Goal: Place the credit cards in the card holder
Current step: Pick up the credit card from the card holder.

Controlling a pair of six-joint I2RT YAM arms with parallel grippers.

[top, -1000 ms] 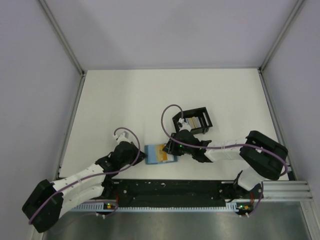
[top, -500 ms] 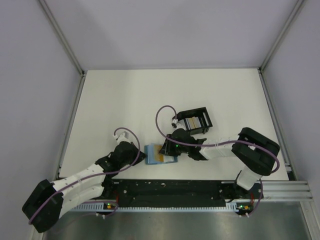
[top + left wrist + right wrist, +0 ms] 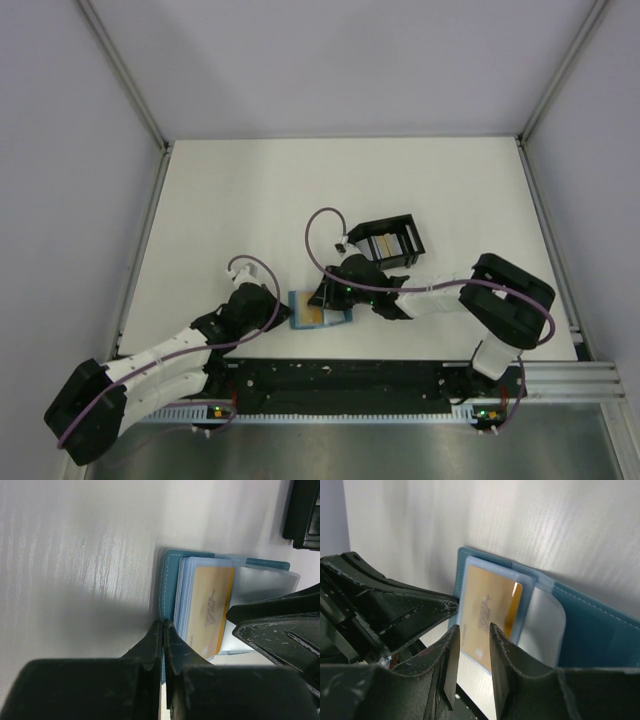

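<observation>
Your right gripper [image 3: 471, 630], jaws narrowly apart with nothing visibly clamped, hovers over the orange-yellow plastic card [image 3: 490, 600] in a clear sleeve [image 3: 547, 625] of the unfolded teal-blue folding card holder [image 3: 590, 635]. Your left gripper [image 3: 163, 626], jaws together, touches the holder's edge. Behind stands the black rectangular tray [image 3: 385, 222] with further cards [image 3: 388, 244]. Both arms reach inward, low over the white table [image 3: 250, 200].

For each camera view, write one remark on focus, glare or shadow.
Top external: even, soft light, faint shadows, the card holder small and partly hidden by the right arm. Left wrist: the left end effector is a dark blur near the lens; streaky glare on the table; the orange card looks fairly sharp. Right wrist: the right end effector is soft-edged; table sheen too.
</observation>
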